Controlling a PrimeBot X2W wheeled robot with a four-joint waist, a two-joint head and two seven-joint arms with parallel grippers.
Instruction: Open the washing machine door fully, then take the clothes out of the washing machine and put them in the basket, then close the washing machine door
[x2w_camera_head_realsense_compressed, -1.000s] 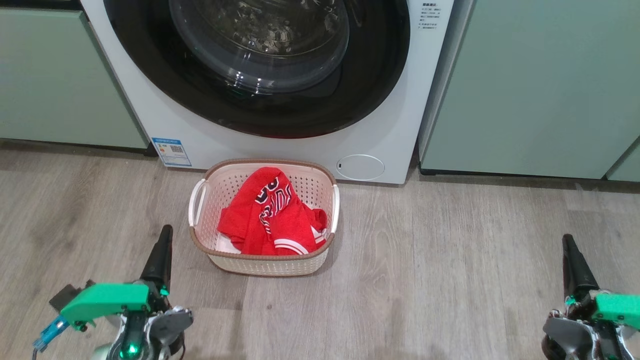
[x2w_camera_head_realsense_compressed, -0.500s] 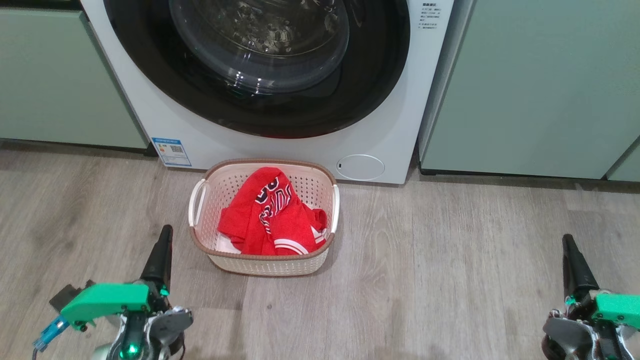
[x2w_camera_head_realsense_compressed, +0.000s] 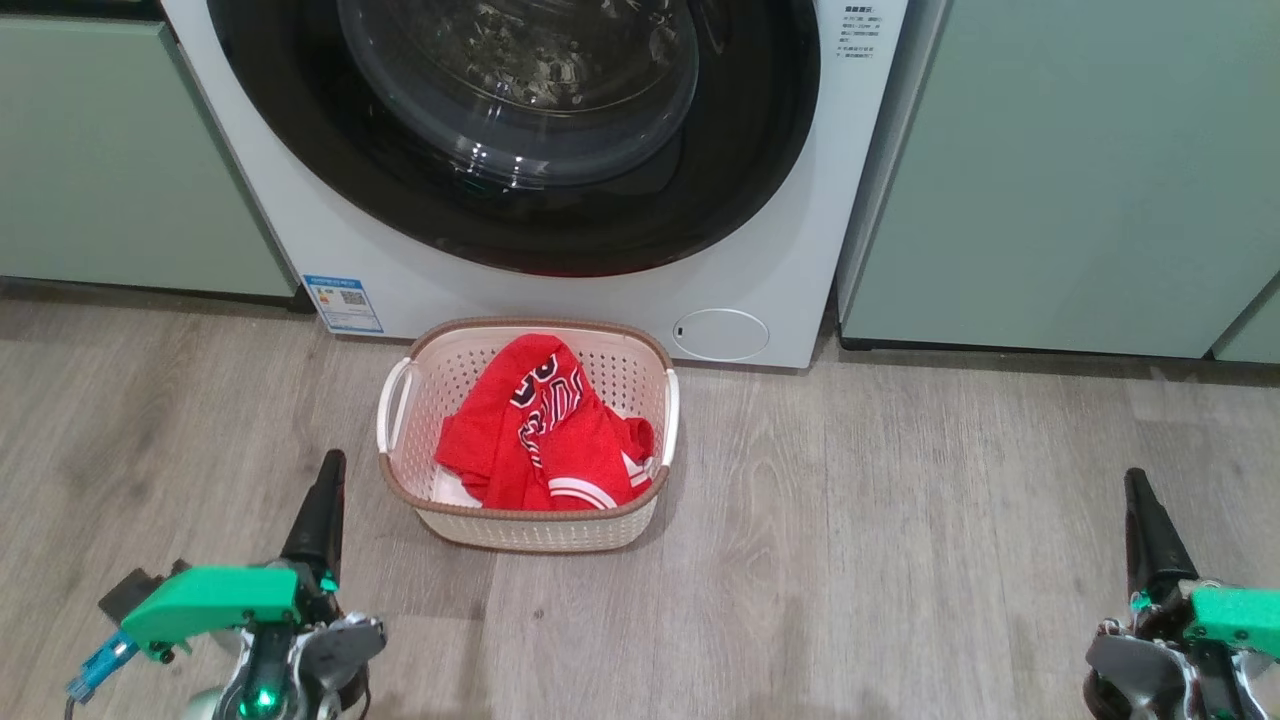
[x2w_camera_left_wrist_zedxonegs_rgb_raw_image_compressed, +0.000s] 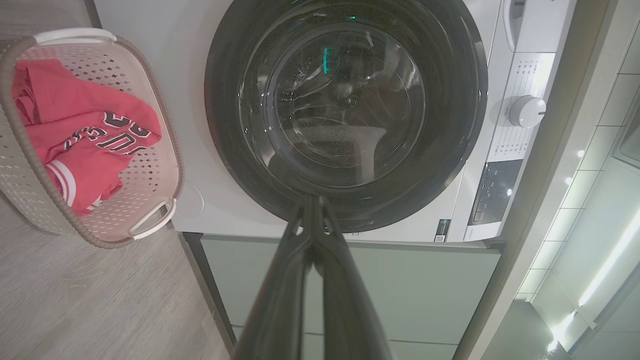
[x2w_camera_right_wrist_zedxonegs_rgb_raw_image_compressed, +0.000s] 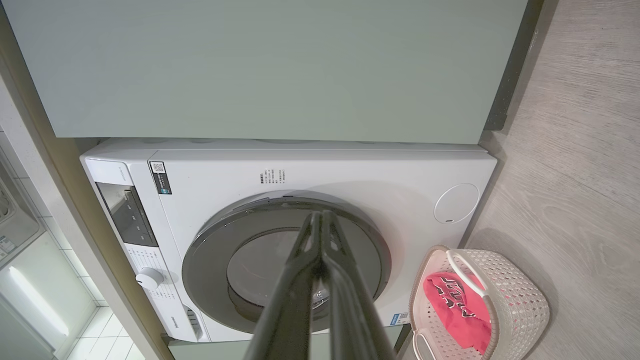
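The white washing machine (x2w_camera_head_realsense_compressed: 620, 300) faces me with its black-rimmed round door (x2w_camera_head_realsense_compressed: 520, 130) closed flat against the front. The door (x2w_camera_left_wrist_zedxonegs_rgb_raw_image_compressed: 345, 110) and machine (x2w_camera_right_wrist_zedxonegs_rgb_raw_image_compressed: 350, 175) also appear in both wrist views. On the floor before it stands the cream basket (x2w_camera_head_realsense_compressed: 440, 520) holding the red clothes (x2w_camera_head_realsense_compressed: 535, 430), a jersey with dark lettering. My left gripper (x2w_camera_head_realsense_compressed: 328, 470) is shut and empty, just left of the basket. My right gripper (x2w_camera_head_realsense_compressed: 1135, 485) is shut and empty, far to the basket's right. Basket (x2w_camera_left_wrist_zedxonegs_rgb_raw_image_compressed: 150, 165) and clothes (x2w_camera_left_wrist_zedxonegs_rgb_raw_image_compressed: 75, 135) lie at the left wrist view's left.
Pale green cabinets (x2w_camera_head_realsense_compressed: 1060, 170) flank the machine on both sides. Grey wood-look floor (x2w_camera_head_realsense_compressed: 880, 560) spreads around the basket. A blue sticker (x2w_camera_head_realsense_compressed: 343, 303) and a round flap (x2w_camera_head_realsense_compressed: 720, 334) mark the machine's lower front.
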